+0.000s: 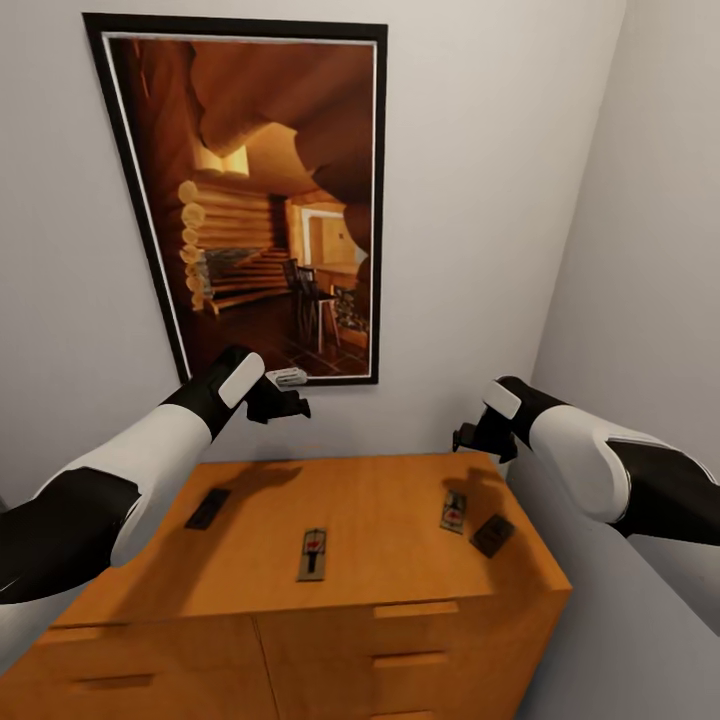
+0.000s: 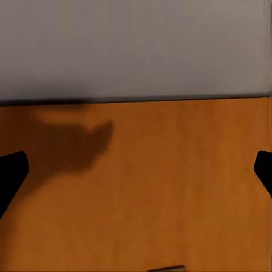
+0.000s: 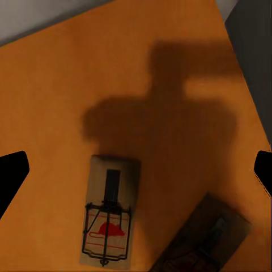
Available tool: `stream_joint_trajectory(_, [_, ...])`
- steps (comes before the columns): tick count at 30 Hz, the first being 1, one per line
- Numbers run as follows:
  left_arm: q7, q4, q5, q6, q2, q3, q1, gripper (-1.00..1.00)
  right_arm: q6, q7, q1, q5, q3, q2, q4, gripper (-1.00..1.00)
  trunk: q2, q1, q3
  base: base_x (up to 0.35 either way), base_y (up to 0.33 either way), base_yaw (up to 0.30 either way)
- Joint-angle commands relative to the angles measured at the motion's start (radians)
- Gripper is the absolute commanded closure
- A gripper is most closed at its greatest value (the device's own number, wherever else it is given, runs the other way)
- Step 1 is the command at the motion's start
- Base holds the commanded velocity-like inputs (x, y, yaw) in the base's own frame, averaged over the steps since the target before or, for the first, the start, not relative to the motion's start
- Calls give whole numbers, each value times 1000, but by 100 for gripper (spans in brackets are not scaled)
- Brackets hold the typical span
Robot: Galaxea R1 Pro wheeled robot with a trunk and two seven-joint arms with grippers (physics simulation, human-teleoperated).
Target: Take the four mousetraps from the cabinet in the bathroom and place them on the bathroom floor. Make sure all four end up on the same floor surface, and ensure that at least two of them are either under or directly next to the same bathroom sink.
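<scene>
Nearest my head camera was the cabinet [image 1: 260, 540], its orange-brown top spread below me with the drawer fronts and bar handles along the near edge. My right gripper [image 1: 472, 437] hung in the air above the right rear part of that top, and through its wrist camera I saw its two dark fingertips [image 3: 12, 170] standing wide apart at the sides of the picture, spread and holding nothing. Between and below those tips lay one mousetrap [image 3: 109, 218], flat on the wood with its wire and red spot facing up, and just beside it a second trap [image 3: 207, 238] lay darker and turned at an angle, close to the cabinet's right edge; the gripper's shadow fell on the top above them. In my head view those two sat at the right side of the top [image 1: 453, 511] and [image 1: 492, 534], near each other but apart. My left gripper [image 1: 290, 403] hovered over the left rear of the cabinet, its fingertips [image 2: 11, 173] likewise parted and empty, with only bare wood and the grey wall [image 2: 136, 45] between them. A third trap [image 1: 313, 553] lay near the middle front of the top, and a fourth, dark one [image 1: 207, 508] lay toward the left. A framed picture [image 1: 265, 200] of a log interior hung on the wall behind.
</scene>
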Motion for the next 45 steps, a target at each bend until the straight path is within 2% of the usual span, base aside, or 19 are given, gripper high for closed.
stream_joint_trajectory(1, [8, 0, 11, 2, 1, -7, -1, -100, -2, -9, -1, -6, -8, -2, 2, -100, -1, 0, -1, 49, -45, 0])
stream_joint_trajectory(13, [7, 3, 13, 8, -1, -7, -1, -100, -2, 1, 6, -5, -8, -9, 2, -100, -1, 0, -1, 16, -15, 0])
stream_joint_trajectory(29, [7, 7, 13, 9, -1, -7, -1, -100, -2, 2, 10, -6, -8, 9, 2, -100, -1, 0, -1, 1, -1, 0])
stream_joint_trajectory(45, [6, 17, 14, 15, -1, -8, -1, -100, -2, 2, 24, -6, -8, 12, 2, -100, -113, 62, -52, 0, 0, 0])
